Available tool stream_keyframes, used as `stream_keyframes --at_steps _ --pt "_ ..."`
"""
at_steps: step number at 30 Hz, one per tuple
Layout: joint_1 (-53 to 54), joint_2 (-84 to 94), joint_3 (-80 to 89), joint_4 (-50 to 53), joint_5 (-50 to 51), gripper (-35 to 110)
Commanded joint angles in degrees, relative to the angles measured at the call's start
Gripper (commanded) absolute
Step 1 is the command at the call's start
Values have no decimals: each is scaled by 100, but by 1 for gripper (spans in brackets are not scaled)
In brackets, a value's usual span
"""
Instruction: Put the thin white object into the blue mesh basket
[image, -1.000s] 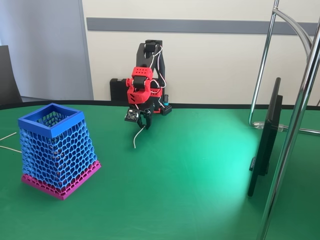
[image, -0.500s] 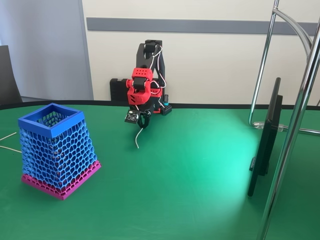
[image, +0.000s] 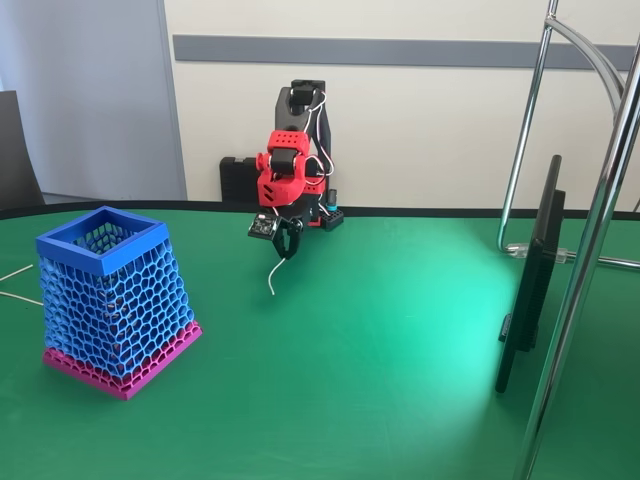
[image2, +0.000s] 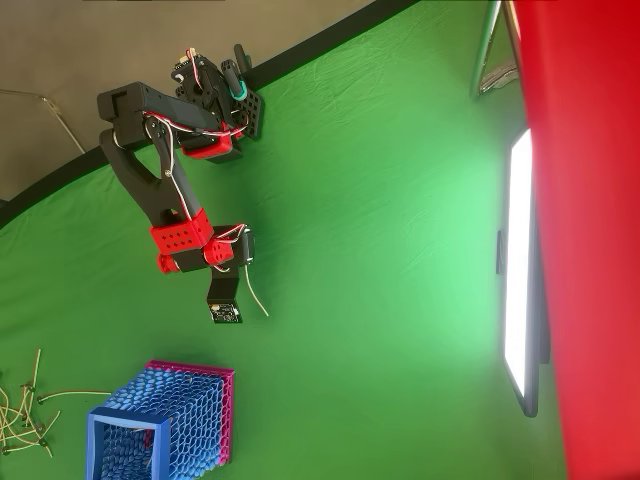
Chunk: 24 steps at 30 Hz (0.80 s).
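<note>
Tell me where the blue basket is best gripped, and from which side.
Probably the solid blue rim of the basket, from above. The basket stands upright with its mouth open upward, so one gripper finger can go inside and one outside a rim edge. The mesh walls slope outward toward the pink base, so a side grip may slip.

text: nothing legible anywhere | blue mesh basket (image: 112, 300): plain mesh, no label | arm: red and black parts carry no readable marking | small board near the fingers (image2: 225, 312): too small to make out any print | green surface (image: 380, 350): bare of signs or numbers
</note>
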Motion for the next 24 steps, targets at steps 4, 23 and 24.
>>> stream_keyframes --at_steps 4,23,24 --pt "-352 475 -554 9 413 2" --pt "-888 879 -2250 -1687 1986 2" --pt "-879 844 -2364 -1696 2013 2"
